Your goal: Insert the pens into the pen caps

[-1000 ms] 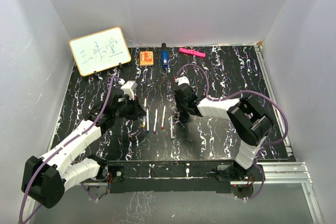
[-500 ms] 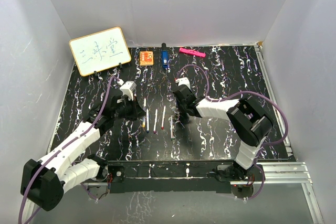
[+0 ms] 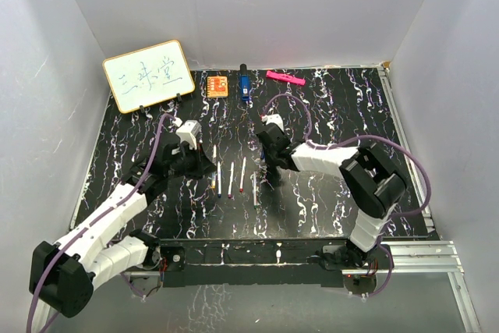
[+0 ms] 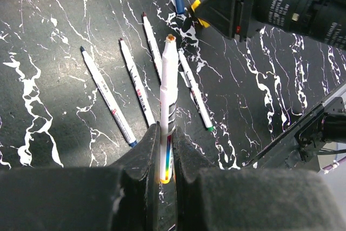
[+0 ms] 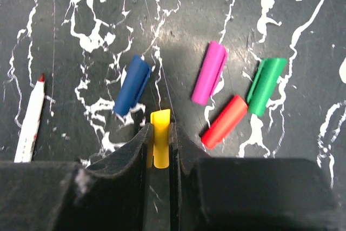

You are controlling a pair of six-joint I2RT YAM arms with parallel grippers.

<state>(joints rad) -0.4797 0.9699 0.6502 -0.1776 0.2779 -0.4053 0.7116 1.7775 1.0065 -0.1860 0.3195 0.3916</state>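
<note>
My left gripper [image 4: 165,131] is shut on a white pen [image 4: 168,79] whose yellow tip points away from it, above the table. Several more pens [image 4: 110,98] lie side by side on the black marbled table [image 4: 48,20] beneath it; the top view shows them [image 3: 231,178] between the two arms. My right gripper [image 5: 159,128] is shut on the yellow pen cap [image 5: 160,139], low over the table. Loose caps lie just ahead of it: blue [image 5: 132,85], pink-purple [image 5: 210,72], green [image 5: 266,86] and red [image 5: 224,121]. In the top view the left gripper [image 3: 204,163] and right gripper [image 3: 267,163] face each other.
A whiteboard [image 3: 148,76] leans at the back left. An orange square [image 3: 217,85], a blue block [image 3: 244,87] and a pink bar [image 3: 284,78] lie along the back edge. White walls enclose the table on three sides. A red-tipped pen [image 5: 30,120] lies left of the right gripper.
My right gripper's jaws have narrowed onto the yellow cap. The left arm has hardly moved with its pen.
</note>
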